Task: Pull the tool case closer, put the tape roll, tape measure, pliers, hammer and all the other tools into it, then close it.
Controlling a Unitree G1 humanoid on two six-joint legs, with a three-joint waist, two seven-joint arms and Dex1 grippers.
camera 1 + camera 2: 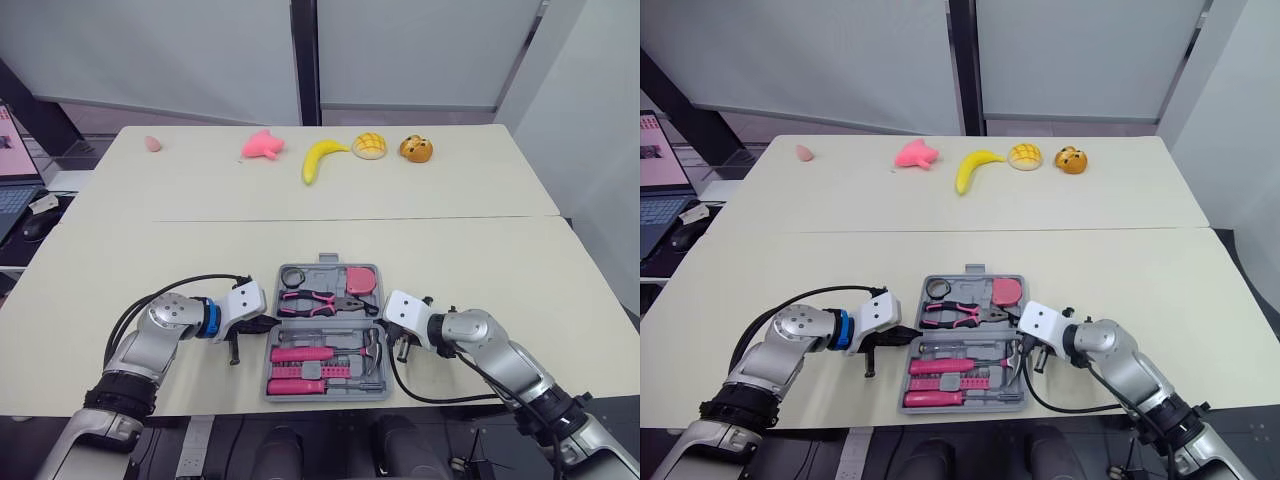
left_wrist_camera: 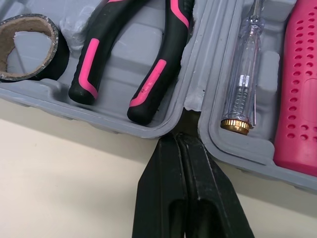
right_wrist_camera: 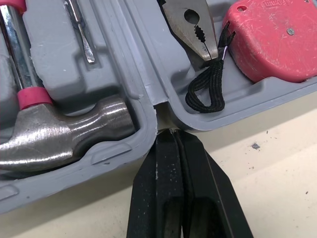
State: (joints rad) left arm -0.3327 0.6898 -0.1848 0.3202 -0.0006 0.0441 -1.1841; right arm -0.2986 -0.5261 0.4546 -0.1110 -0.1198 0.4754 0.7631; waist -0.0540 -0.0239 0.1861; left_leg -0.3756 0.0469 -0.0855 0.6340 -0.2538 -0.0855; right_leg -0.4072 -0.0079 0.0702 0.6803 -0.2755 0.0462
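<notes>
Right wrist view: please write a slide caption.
Shut right claw at the hinge gap of the open tool case, beside hammer and tape measure.

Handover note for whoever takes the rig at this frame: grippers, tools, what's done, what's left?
Left gripper: shut, tips at the hinge gap on the left side of the tool case.
Right gripper: shut, tips at the hinge gap on its right side.
The case lies open near the robot's edge of the table. Tape roll, pliers, tape measure and hammer sit in their moulded slots.
Done: case pulled in, tools packed.
Left: fold the case shut.
</notes>
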